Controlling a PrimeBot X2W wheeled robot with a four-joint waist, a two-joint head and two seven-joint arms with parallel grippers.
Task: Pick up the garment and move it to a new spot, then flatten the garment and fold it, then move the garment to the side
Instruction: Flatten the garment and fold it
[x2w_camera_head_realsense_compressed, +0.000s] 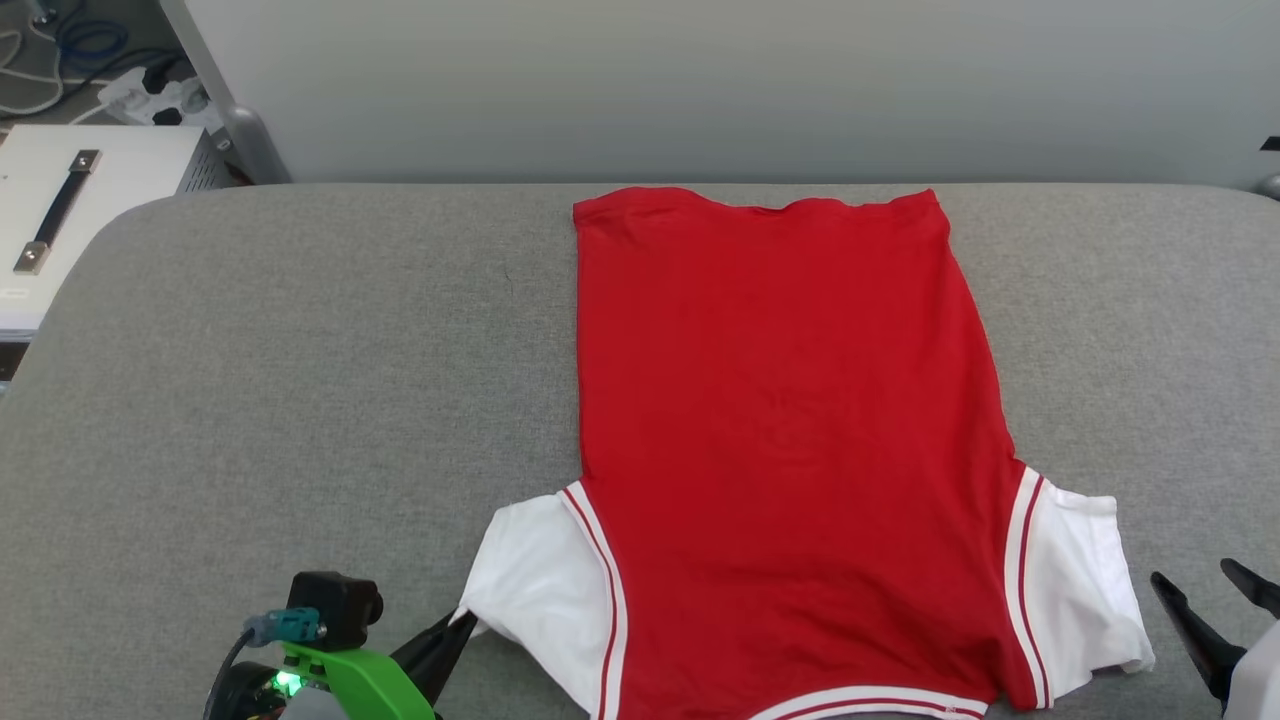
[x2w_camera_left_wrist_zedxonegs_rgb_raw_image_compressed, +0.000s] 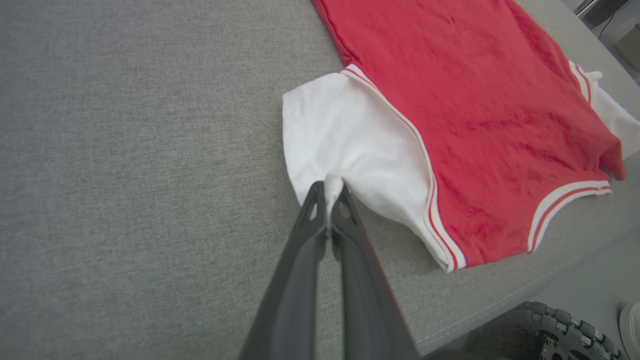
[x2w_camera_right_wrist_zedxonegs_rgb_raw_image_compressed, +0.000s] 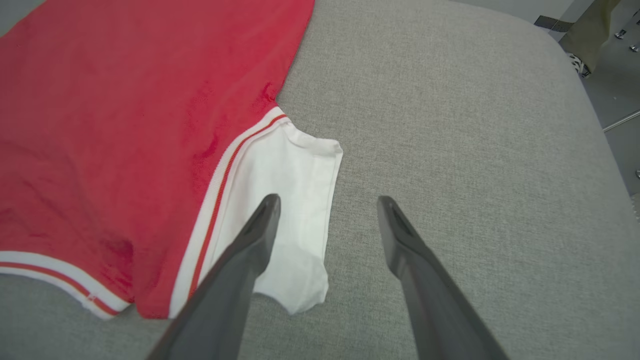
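On my far left a white case (x2w_camera_head_realsense_compressed: 70, 190) sits off the grey pad (x2w_camera_head_realsense_compressed: 300, 400). My left gripper (x2w_camera_left_wrist_zedxonegs_rgb_raw_image_compressed: 330, 192) is clamped on the edge of the shirt's left sleeve (x2w_camera_left_wrist_zedxonegs_rgb_raw_image_compressed: 345, 135), fingers together on a pinch of white cloth. The shirt (x2w_camera_head_realsense_compressed: 790, 400) lies flat right of the pad's centre, hem at the far edge, collar trim nearest me. My right gripper (x2w_camera_right_wrist_zedxonegs_rgb_raw_image_compressed: 327, 200) has its fingers spread apart, one over the right sleeve (x2w_camera_right_wrist_zedxonegs_rgb_raw_image_compressed: 295, 200), holding nothing.

A grey fabric-covered surface (x2w_camera_head_realsense_compressed: 300, 400) carries the red garment (x2w_camera_head_realsense_compressed: 790, 400), spread flat, white sleeves nearest
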